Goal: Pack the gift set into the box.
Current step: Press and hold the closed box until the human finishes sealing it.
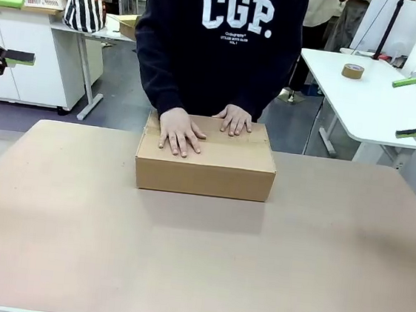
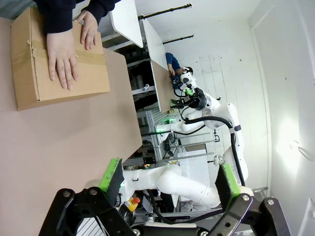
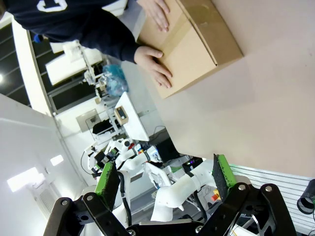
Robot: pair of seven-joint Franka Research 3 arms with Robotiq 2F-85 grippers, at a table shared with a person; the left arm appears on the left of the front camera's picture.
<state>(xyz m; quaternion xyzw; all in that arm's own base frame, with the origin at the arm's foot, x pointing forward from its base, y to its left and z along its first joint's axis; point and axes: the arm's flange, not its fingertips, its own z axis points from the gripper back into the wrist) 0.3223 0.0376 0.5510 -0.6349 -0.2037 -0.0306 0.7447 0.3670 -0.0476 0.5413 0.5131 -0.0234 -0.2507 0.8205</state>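
The box point(image 1: 204, 174), a plain brown corrugated carton with its top flaps folded shut and a strip of tape along the seam, sits on the tan table point(image 1: 195, 274). It is midway along the table's far edge and close to it, with its long side facing the robot.

A person in a dark sweatshirt point(image 1: 219, 45) stands just behind the box, at that far edge. Their right hand point(image 1: 181, 132) lies flat, fingers spread, on the lid. Their left hand point(image 1: 234, 119) rests on the lid's far rim.

Both grippers are well away from the box and hold nothing. In the front view the right gripper point(image 1: 408, 108) hangs in the air beyond the table's far right corner, its green-padded fingers spread wide. In its own wrist view the left gripper point(image 2: 170, 179) has its fingers just as far apart, with nothing between them and the box well off near the picture's upper left corner.

Behind the person, a white table point(image 1: 362, 105) stands to the robot's right with a roll of brown tape point(image 1: 353, 71) on it. A black-and-white striped bag point(image 1: 85, 3) stands on another table to the left.
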